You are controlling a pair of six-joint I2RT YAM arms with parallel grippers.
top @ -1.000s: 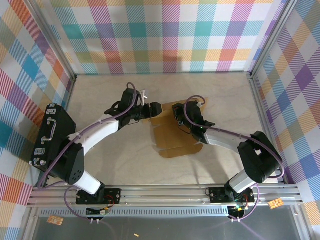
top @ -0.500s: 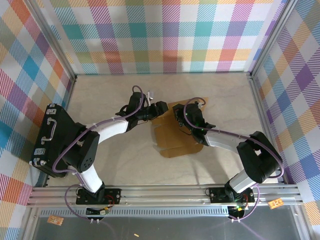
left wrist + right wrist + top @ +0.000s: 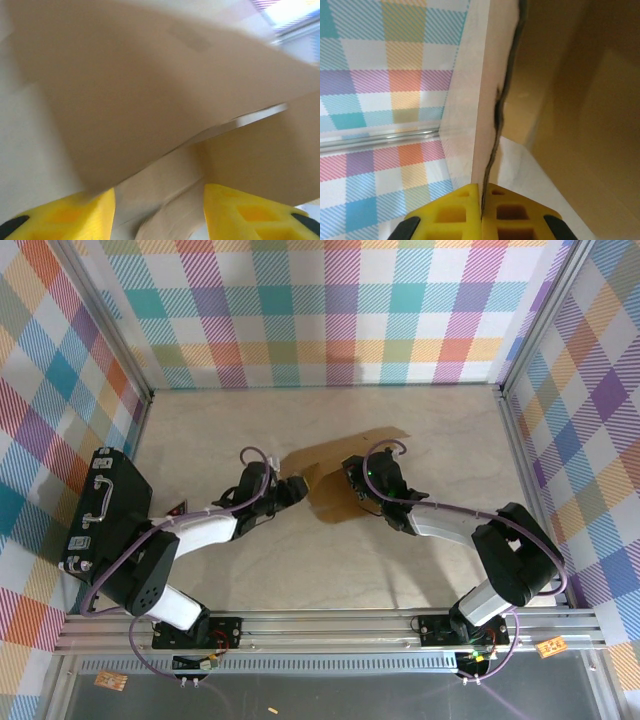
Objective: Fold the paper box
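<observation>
Top external: paper box (image 3: 322,470) tilted up near centre of table (image 3: 430,420), betw. both claws. Right wrist: right gripper (image 3: 481,197) fingers pressed together, pinching box's thin edge. Left wrist: left gripper (image 3: 160,210) fingers (image 3: 75,215) spread, brown panel in the gap, contact unclear. Black case (image 3: 100,510) at left wall, well apart.

A pale marbled table (image 3: 300,575) is enclosed by pastel plaid walls (image 3: 330,310). An aluminium rail (image 3: 330,623) is fixed along its near edge.
</observation>
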